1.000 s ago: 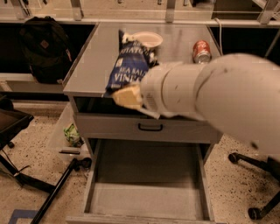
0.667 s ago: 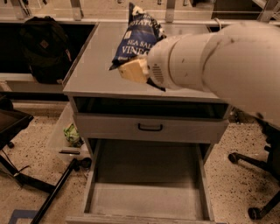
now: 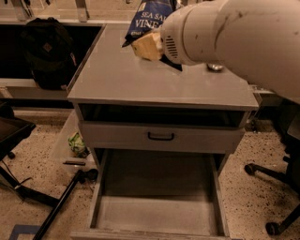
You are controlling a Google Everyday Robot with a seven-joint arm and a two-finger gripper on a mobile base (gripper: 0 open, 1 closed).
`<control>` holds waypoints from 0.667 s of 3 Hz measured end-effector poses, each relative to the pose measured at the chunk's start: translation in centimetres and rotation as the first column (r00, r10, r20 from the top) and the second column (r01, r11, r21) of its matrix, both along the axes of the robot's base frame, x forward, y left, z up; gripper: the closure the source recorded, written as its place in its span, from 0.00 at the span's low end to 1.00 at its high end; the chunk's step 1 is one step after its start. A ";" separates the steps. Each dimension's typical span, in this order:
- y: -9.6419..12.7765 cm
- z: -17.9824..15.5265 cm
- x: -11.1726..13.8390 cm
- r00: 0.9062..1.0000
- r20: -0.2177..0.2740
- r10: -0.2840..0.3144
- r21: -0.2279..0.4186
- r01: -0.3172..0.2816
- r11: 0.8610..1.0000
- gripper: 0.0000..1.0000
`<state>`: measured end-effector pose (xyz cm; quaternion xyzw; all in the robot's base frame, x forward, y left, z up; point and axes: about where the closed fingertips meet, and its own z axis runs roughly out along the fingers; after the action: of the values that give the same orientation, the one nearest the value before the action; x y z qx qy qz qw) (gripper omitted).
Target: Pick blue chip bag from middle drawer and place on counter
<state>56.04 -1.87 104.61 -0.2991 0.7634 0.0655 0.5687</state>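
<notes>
The blue chip bag [image 3: 149, 14] hangs in my gripper [image 3: 149, 46] above the back middle of the counter [image 3: 136, 82], clear of its surface. Its top is cut off by the upper edge of the view. A tan finger [image 3: 146, 47] presses on the bag's lower part, and my bulky white arm [image 3: 225, 33] hides the rest of the gripper. The middle drawer [image 3: 157, 211] stands pulled out below, its grey floor bare.
A shut drawer front with a black handle [image 3: 161, 136] sits above the open drawer. A small round object [image 3: 215, 67] lies on the counter's right, partly hidden by my arm. A black backpack [image 3: 44, 51] is at left, chair legs [image 3: 269, 176] at right, and a green wrapper [image 3: 77, 143] in a clear plastic bin.
My gripper has carried the bag upward and farther back over the counter. The white bowl seen earlier is now hidden, and the red can is partly hidden.
</notes>
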 end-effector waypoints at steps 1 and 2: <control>-2.1 0.0 5.2 0.997 -0.046 -0.054 -0.018 0.054 0.998 1.00; -7.2 -4.4 12.8 0.967 -0.199 -0.160 -0.049 0.153 0.987 1.00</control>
<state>68.79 -9.03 100.21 -0.2392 0.8394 0.0380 0.4866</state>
